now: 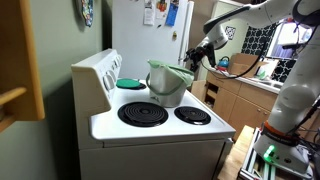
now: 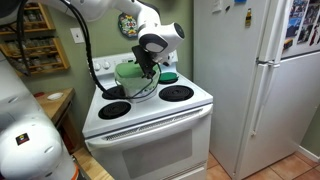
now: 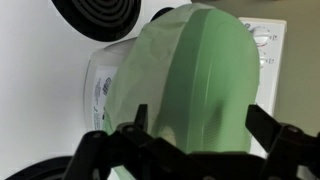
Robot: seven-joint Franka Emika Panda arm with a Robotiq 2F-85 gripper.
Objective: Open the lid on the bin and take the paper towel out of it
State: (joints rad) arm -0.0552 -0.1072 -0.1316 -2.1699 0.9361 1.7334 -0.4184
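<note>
The small grey-silver bin (image 1: 168, 92) stands on the white stove top between the burners; it also shows in the other exterior view (image 2: 128, 82). Its pale-green domed lid (image 1: 171, 71) sits on top and looks tilted. In the wrist view the lid (image 3: 195, 75) fills the middle of the picture, very close. My gripper (image 3: 200, 125) is open, with its two dark fingers spread in front of the lid's lower part. In both exterior views the gripper (image 1: 194, 57) (image 2: 147, 68) hangs right at the bin's top edge. No paper towel shows.
A flat teal disc (image 1: 130, 83) (image 2: 168, 77) lies on a back burner. Black coil burners (image 1: 143, 113) (image 2: 176, 93) lie in front. The stove's control panel (image 1: 98, 72) rises behind. A white fridge (image 2: 255, 70) stands beside the stove.
</note>
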